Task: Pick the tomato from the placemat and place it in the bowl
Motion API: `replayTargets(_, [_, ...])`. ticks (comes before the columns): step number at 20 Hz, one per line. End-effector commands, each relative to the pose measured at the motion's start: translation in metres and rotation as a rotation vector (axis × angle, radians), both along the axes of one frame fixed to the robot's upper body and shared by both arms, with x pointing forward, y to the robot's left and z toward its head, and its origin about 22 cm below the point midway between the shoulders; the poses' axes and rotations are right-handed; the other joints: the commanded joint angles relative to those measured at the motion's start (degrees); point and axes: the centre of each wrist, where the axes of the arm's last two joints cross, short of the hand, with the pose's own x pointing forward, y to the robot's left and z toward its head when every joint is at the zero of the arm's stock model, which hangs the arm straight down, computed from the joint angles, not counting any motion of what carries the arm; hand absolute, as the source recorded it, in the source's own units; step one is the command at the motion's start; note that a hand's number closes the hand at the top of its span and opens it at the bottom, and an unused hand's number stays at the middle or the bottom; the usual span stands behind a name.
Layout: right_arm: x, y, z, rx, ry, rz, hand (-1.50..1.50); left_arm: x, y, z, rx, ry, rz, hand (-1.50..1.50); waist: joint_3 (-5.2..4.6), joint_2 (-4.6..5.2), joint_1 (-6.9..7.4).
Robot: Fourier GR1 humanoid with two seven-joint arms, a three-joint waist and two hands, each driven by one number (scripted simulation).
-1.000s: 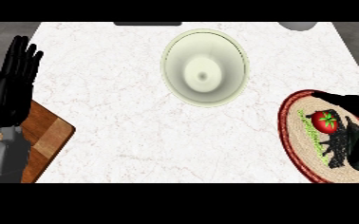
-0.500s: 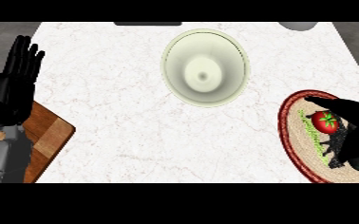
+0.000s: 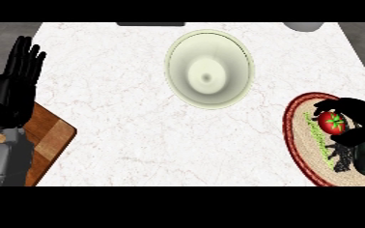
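Right hand (image 3: 348, 147) fingers (image 3: 342, 104) have curled round the tomato (image 3: 332, 122), unmoved on the lower-right placemat (image 3: 308, 147); ready to lift.

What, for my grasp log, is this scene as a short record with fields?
tomato: small red tomato with green stalk, over the round red-rimmed woven placemat at the view's right edge
right hand: black right hand, fingers and thumb curled round the tomato
bowl: pale green round bowl, mid-counter, nothing in it, apart from the placemat
left hand: black left hand, open, fingers up, resting at the left edge
counter: white marbled counter
task state: tomato not yet in the bowl
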Motion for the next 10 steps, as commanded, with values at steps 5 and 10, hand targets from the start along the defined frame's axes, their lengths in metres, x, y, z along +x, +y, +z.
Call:
replayTargets(5, [0.008, 0.009, -0.018, 0.016, -0.086, 0.058, 1.5, 0.001, 0.005, 0.006, -0.01, -0.014, 0.002, 0.0, 0.1, 0.09, -0.08])
replayTargets(10, [0.034, -0.03, 0.047, -0.039, -0.194, 0.132, 1.5, 0.009, -0.01, 0.019, 0.003, -0.024, -0.062, 0.0, 0.44, 1.44, 3.43])
